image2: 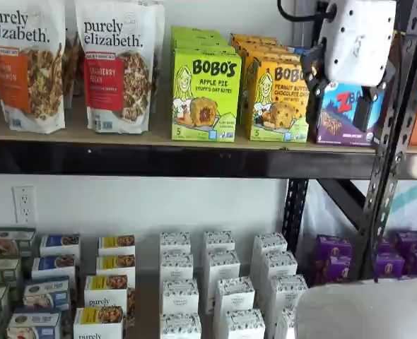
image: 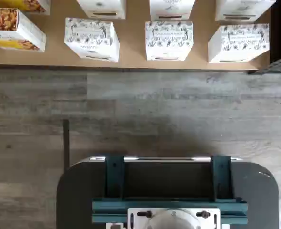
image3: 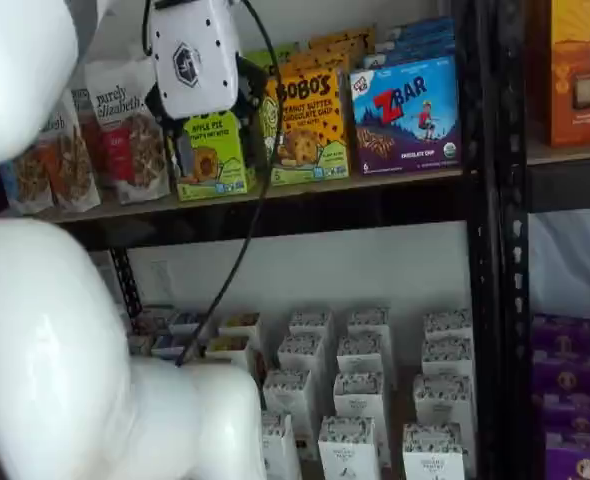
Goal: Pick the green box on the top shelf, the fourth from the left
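Observation:
The green box [image2: 206, 92] stands upright at the front of a row on the top shelf [image2: 124, 159], its Bobo's Apple Pie face outward. In a shelf view it shows partly behind my gripper as the green box [image3: 215, 155] on the top shelf [image3: 305, 205]. My gripper [image2: 340, 95], white body with black fingers, hangs in front of the shelf, off to the right of the green box and not touching it. A gap shows between its fingers [image2: 312, 70], so it is open and holds nothing. My gripper [image3: 215, 130] shows in both shelf views. The wrist view shows neither.
Granola bags [image2: 116, 63] stand left of the green box, with a yellow-orange Bobo's box [image2: 279, 99] and a blue ZBar box [image3: 407, 110] to its right. White boxes [image2: 219, 272] and purple boxes [image2: 332, 258] fill the lower shelf. A black upright [image3: 485, 200] stands right.

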Available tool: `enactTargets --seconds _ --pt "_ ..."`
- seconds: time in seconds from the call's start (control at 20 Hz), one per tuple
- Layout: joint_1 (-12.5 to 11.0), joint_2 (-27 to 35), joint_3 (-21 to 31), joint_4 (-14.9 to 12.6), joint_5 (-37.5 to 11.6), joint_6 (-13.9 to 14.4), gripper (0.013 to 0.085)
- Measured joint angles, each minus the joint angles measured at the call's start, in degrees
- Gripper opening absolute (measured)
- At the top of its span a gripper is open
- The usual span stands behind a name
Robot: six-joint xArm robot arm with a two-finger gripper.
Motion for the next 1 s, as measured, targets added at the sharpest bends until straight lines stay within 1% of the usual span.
enactTargets --seconds 0.1,0.15,0.5,0.7,0.9,1.0 --pt "1.35 -2.12 1.86 -1.50 -3.52 0.70 0.0850" --pt "1.31 -2.59 2.26 -1.57 -4.40 0.68 0.0850" --pt "0.87 -2.71 2.51 -1.26 -4.90 0.39 0.0850" --pt "0.58 -2.90 2.97 -0.41 -5.73 0.37 0.0850" --pt "2.06 -2.67 3.48 -0.71 -6.85 1.67 0.0850" --pt "2.89 -2.86 4.09 -0.86 -8.32 2.43 0.0850"
